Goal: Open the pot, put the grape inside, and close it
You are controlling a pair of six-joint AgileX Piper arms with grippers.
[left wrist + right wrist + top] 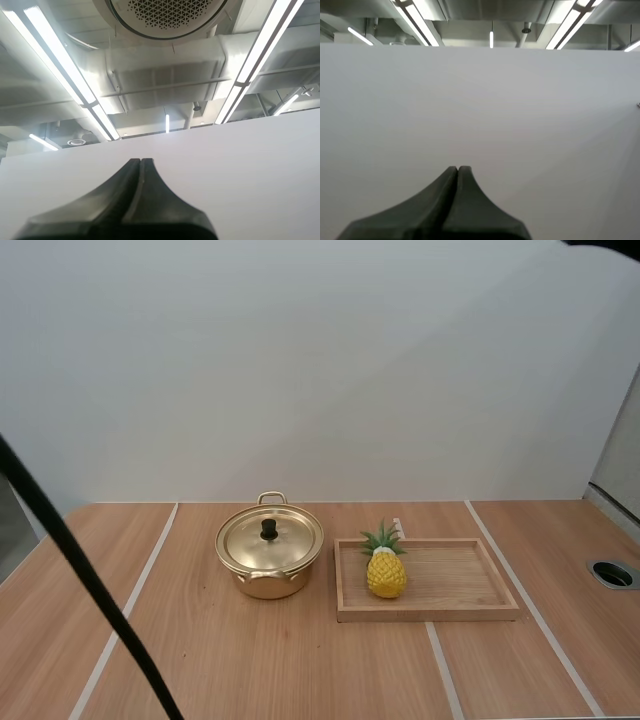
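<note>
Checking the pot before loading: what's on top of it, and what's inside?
A gold lid with a black knob sits on the pot. The lid hides the inside.

- the lid [248,542] covered the pot [268,586], so the pot's inside was hidden.
- the lid's rim hid the top of the pot's wall, and the near handle showed only in part.
- the pineapple [386,574] hid a patch of the tray [430,615] floor behind it.
- the table [250,670] ran off the high view at the left, right and near edges.
- a round hole [613,574] sat at the high view's right edge, its inside too dark to tell.
- the left gripper [140,161] and right gripper [458,168] were each cut off behind their pressed-together tips.
</note>
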